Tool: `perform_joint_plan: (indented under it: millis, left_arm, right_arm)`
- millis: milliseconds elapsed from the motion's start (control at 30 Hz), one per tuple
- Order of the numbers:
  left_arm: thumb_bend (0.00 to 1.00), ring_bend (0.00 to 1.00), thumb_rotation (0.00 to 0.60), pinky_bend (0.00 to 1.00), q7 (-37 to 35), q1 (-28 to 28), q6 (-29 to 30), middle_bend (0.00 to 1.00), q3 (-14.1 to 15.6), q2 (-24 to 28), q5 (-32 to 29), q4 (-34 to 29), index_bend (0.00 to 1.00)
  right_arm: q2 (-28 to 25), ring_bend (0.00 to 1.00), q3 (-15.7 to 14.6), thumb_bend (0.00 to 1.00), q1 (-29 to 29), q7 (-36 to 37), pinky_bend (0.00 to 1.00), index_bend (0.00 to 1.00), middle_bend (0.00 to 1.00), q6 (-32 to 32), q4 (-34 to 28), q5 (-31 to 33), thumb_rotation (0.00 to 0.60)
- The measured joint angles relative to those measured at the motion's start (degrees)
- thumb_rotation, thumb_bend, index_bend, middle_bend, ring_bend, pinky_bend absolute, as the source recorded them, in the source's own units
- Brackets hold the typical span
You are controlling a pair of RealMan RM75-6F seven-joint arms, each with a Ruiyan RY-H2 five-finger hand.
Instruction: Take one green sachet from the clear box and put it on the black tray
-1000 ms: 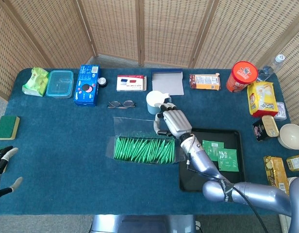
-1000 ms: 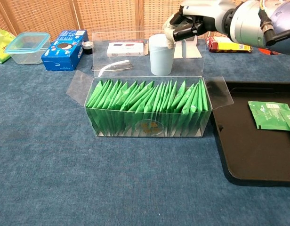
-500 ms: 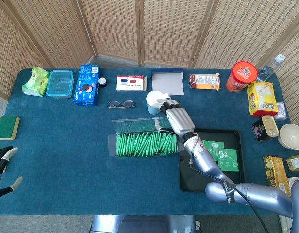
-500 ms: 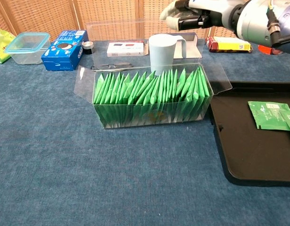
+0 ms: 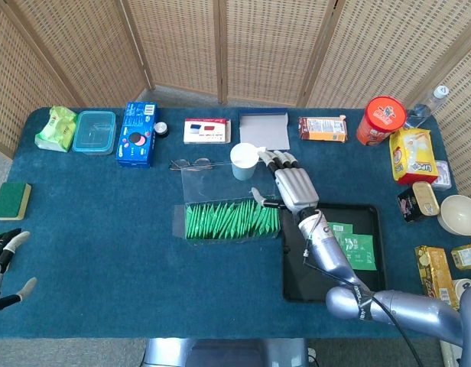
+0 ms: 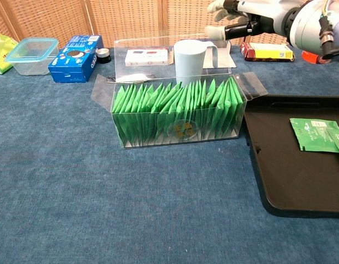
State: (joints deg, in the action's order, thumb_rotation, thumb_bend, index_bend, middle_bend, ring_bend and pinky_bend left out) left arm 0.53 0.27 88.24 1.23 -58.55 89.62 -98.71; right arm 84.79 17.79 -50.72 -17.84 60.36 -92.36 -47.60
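The clear box stands open at mid-table, packed with several upright green sachets. To its right lies the black tray, with two green sachets flat on it. My right hand hovers above the box's right end, fingers stretched out and thumb apart, holding nothing. My left hand hangs off the table's near left corner, fingers apart and empty; only the head view shows it.
A light-blue cup stands just behind the box, under my right hand. Glasses, a blue biscuit box and a clear food container sit further back. Snack packs and a red can crowd the right side.
The clear box has turned slightly and shifted slightly back and right. My right hand has uncurled, lifted and moved right, away from the box.
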Motion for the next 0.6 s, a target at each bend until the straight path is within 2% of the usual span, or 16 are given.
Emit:
perform_joint_plan:
  millis: [133,233,300,367,400,467,600]
  left_arm:
    - [0.24,0.11,0.6,0.24,-0.1,0.1,0.3,0.12,-0.1,0.1,0.0,0.1,0.13]
    - [0.24,0.11,0.6,0.24,-0.2,0.1,0.5,0.12,-0.3,0.1,0.0,0.3,0.13]
    - [0.24,0.11,0.6,0.24,-0.2,0.0,0.7,0.12,-0.5,0.1,0.0,0.4,0.13]
    - [0.24,0.11,0.6,0.24,-0.2,0.0,1.0,0.12,-0.7,0.1,0.0,0.4,0.13]
    - [0.24,0.11,0.6,0.24,-0.2,0.0,1.1,0.12,-0.8,0.1,0.1,0.5,0.13]
    - [0.24,0.11,0.6,0.24,-0.1,-0.1,1.3,0.12,-0.9,0.1,0.2,0.4,0.13]
    - [0.24,0.11,0.6,0.24,0.2,-0.2,1.4,0.12,-1.0,0.1,0.4,0.2,0.13]
  right_arm:
    - [0.2,0.02,0.6,0.42,0.3,0.8,0.06,0.03,0.0,0.3,-0.3,-0.1,0.237]
    - [-0.4,0.02,0.6,0.42,0.8,3.6,0.06,0.13,0.01,-0.1,-0.6,-2.8,0.253]
    - [-1.2,0.02,0.1,0.42,1.3,6.4,0.06,0.21,0.04,-1.1,-0.9,-6.5,0.31]
    - [-2.1,0.02,-0.5,0.42,1.7,9.4,0.06,0.27,0.07,-2.2,-1.2,-10.4,0.404]
    - [-2.7,0.02,-1.1,0.41,2.0,11.7,0.06,0.29,0.08,-3.0,-1.4,-13.3,0.432]
    - [-3.7,0.02,-2.0,0.38,2.3,15.5,0.06,0.34,0.11,-4.3,-1.6,-17.8,0.493]
    - [-5.3,0.04,-4.1,0.31,2.8,23.9,0.06,0.4,0.13,-6.7,-1.7,-27.2,0.556]
